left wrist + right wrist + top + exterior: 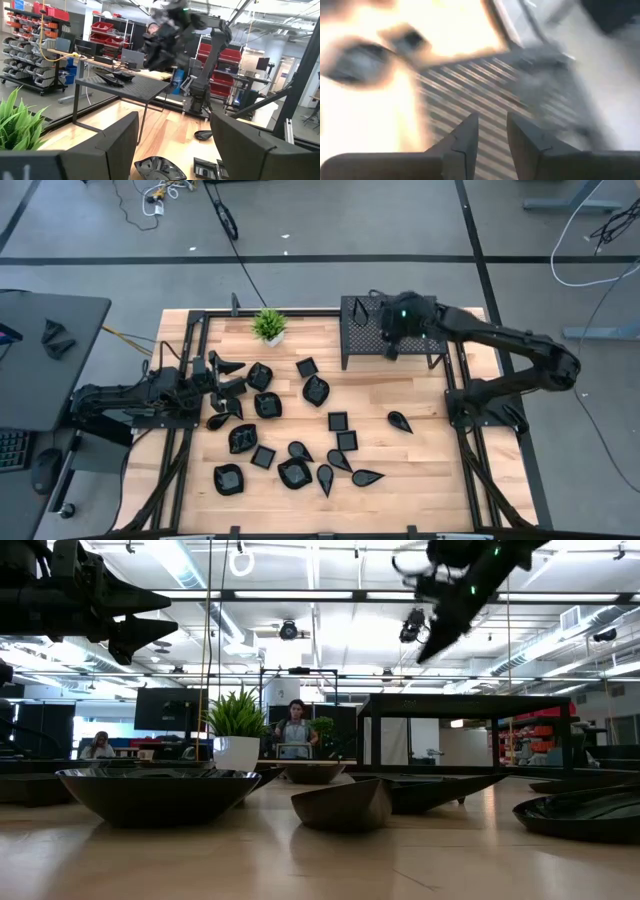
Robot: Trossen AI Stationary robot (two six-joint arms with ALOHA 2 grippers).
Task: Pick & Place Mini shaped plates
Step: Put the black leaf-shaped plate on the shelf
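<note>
Several glossy black mini shaped plates (294, 473) lie scattered flat on the wooden table (420, 470). In the low view they show as dark bowls (157, 795). A couple more plates (114, 77) rest on top of the black perforated rack (365, 340) at the far right. My right gripper (389, 344) hangs above the rack, tilted down; its fingers (492, 125) stand a little apart, with only the rack's mesh showing between them. My left gripper (225, 375) waits open at the table's left side, nothing between its fingers (172, 145).
A small green potted plant (268, 326) stands at the far edge, left of the rack. Black frame rails (180, 440) run along the table's left and right sides. A person (295, 730) stands in the room beyond the table.
</note>
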